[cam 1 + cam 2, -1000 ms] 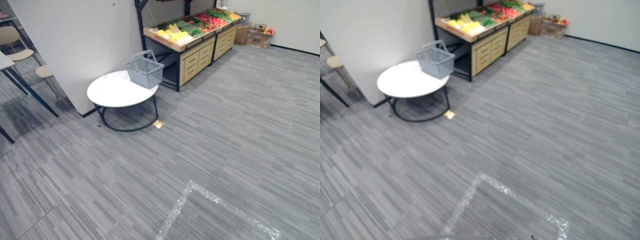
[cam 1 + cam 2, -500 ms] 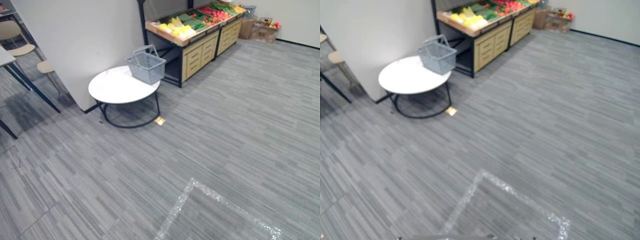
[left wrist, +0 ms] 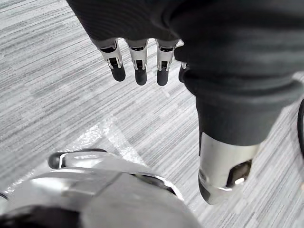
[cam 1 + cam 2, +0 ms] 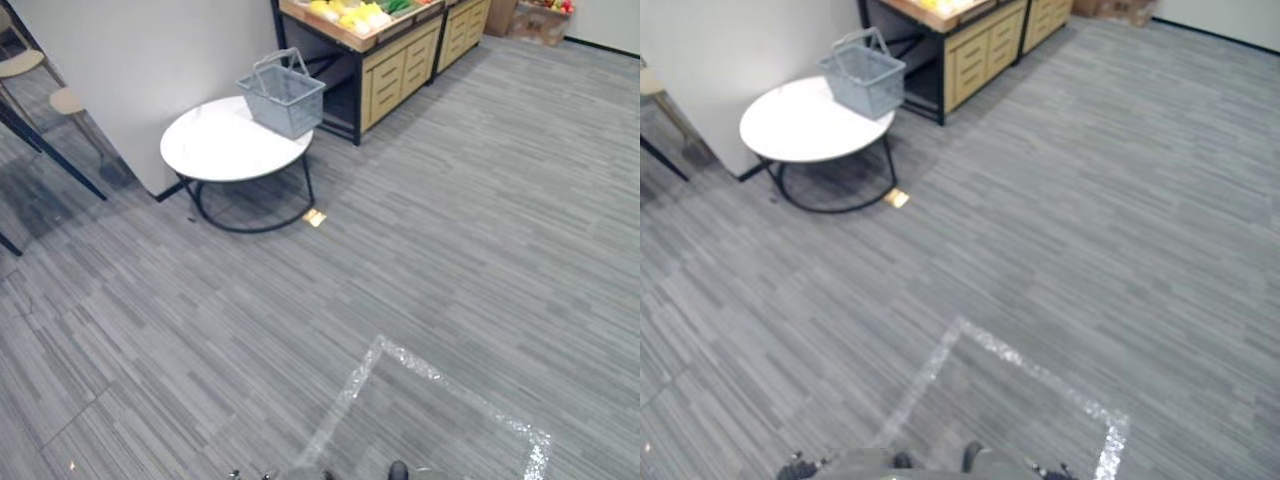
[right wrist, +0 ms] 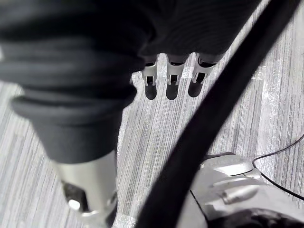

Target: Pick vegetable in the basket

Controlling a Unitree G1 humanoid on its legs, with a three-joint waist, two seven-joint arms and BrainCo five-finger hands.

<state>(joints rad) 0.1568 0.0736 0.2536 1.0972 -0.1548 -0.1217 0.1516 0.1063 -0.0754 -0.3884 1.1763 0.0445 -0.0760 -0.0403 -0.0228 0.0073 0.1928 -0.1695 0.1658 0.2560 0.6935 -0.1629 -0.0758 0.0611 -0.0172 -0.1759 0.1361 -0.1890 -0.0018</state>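
A grey wire basket (image 4: 283,93) with its handles up stands on the right edge of a round white table (image 4: 220,145) at the far left. Behind it, a wooden produce stand (image 4: 395,60) carries yellow vegetables (image 4: 352,14) and green ones. My left hand (image 3: 142,52) hangs over the grey floor, fingers straight and relaxed, holding nothing. My right hand (image 5: 175,71) hangs the same way over the floor, open and empty. Both hands are far from the basket.
A white wall (image 4: 140,60) rises just left of the table. Chairs and dark table legs (image 4: 45,120) stand at the far left. A small tan piece (image 4: 315,217) lies by the table's base. Silvery tape (image 4: 440,385) marks a square on the floor close in front.
The camera has tipped down and moved nearer: the table, basket and stand have slid up the picture, and the top of the produce stand has gone off the top edge.
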